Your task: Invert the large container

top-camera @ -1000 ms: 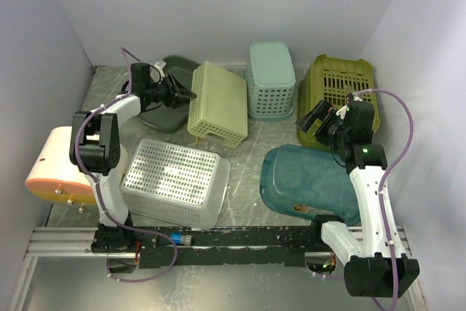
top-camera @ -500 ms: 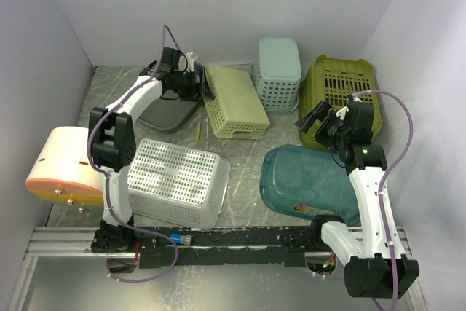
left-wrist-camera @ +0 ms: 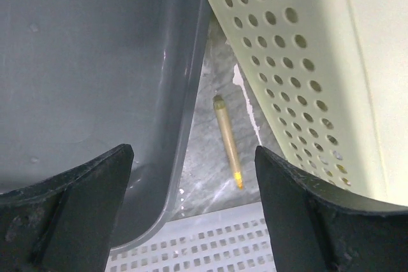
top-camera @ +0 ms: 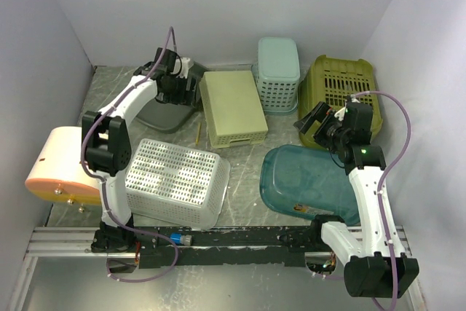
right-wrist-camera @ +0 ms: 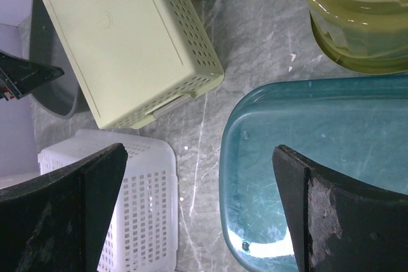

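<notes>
The pale yellow-green perforated basket lies on the table at the back middle with its flat bottom facing up; it also shows in the right wrist view and its holed side in the left wrist view. My left gripper is open and empty just left of it, not touching, its midpoint over the gap between the basket and a grey tub. My right gripper is open and empty, its midpoint above the table right of the basket.
A grey tub and a pencil lie left of the basket. A white basket, a teal tub, a light blue basket, an olive basket and an orange-cream container stand around.
The pale green basket went from tilted on its side in the left gripper to lying flat, bottom up. The left gripper let it go and drew back left. The right arm stayed still.
</notes>
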